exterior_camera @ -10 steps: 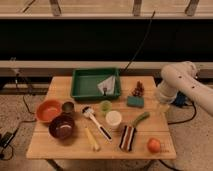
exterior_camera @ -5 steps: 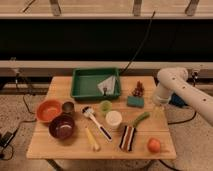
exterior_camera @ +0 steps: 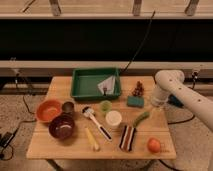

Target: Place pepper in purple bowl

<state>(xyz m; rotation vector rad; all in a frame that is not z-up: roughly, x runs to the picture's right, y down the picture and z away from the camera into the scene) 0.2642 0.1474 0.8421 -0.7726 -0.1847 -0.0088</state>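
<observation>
The slim green pepper (exterior_camera: 141, 118) lies on the right part of the wooden table (exterior_camera: 60, 147), between a white cup (exterior_camera: 113, 118) and the right edge. The purple bowl (exterior_camera: 62, 127) stands at the front left, next to the orange bowl (exterior_camera: 48, 110). My gripper (exterior_camera: 156, 102) hangs at the end of the white arm over the table's right edge. It is a little above and to the right of the pepper and apart from it. Nothing shows in the gripper.
A green tray (exterior_camera: 85, 82) with a white paper stands at the back middle. Around it are a metal can (exterior_camera: 68, 107), a small green cup (exterior_camera: 105, 106), a green sponge (exterior_camera: 135, 101), a brush (exterior_camera: 97, 124), a yellow stick (exterior_camera: 91, 138), a dark striped block (exterior_camera: 128, 137) and an orange fruit (exterior_camera: 154, 145).
The arm has swung in from the right and lowered, bringing the gripper closer to the table's right edge and the pepper. The objects have not moved.
</observation>
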